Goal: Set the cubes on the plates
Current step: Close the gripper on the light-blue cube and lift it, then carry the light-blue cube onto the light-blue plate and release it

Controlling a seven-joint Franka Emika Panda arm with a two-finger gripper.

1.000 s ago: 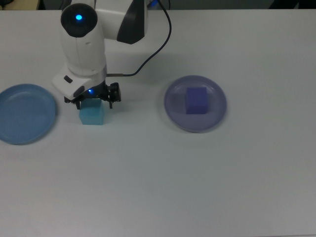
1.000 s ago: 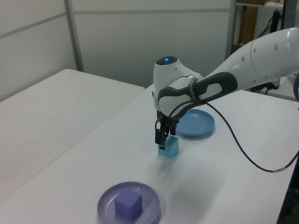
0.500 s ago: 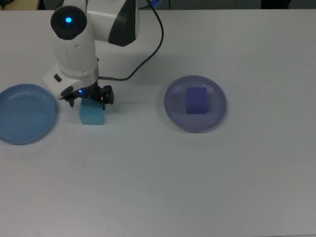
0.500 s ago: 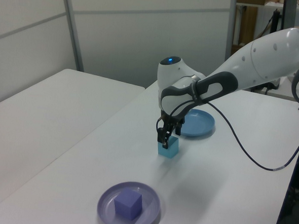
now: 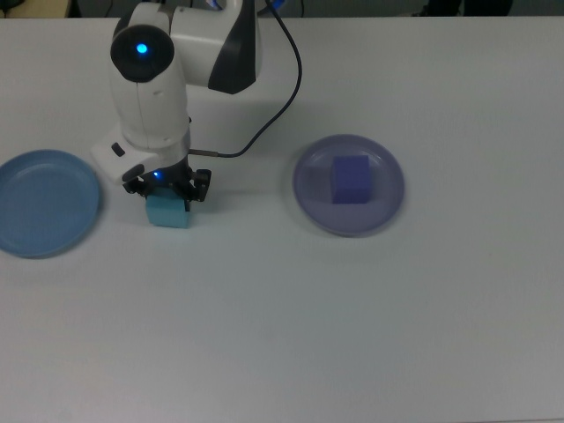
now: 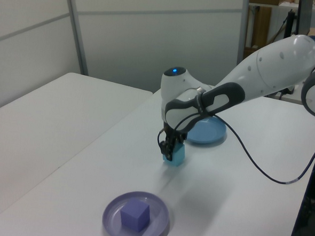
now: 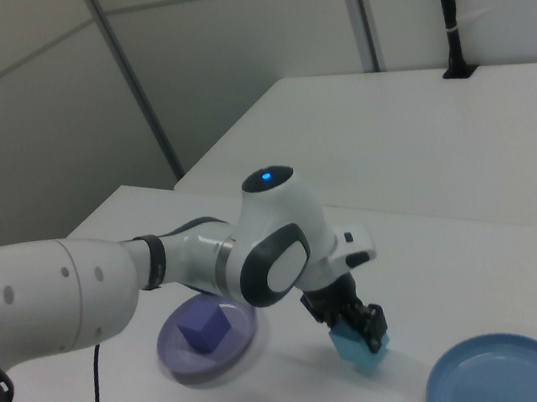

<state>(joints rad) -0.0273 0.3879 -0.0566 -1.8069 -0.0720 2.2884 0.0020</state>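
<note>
A light cyan cube (image 5: pixel 168 214) sits on the white table between the two plates. My gripper (image 5: pixel 167 189) has come down over it, with a finger on each side, and is shut on it; the cube also shows in the left view (image 6: pixel 175 154) and the right view (image 7: pixel 360 350). The empty blue plate (image 5: pixel 40 204) lies just to the top view's left of the cube. At the top view's right, the purple cube (image 5: pixel 351 180) rests in the middle of the lavender plate (image 5: pixel 388 198).
A black cable (image 5: pixel 273 104) runs from the gripper back up to the arm, over the table. A second white table (image 6: pixel 45 122) stands beside this one at the left view's left. Wall panels close off the back.
The arm swung a little to the top view's left, then came back and dropped lower over the cyan cube. The cube shifted slightly toward the top view's lower right.
</note>
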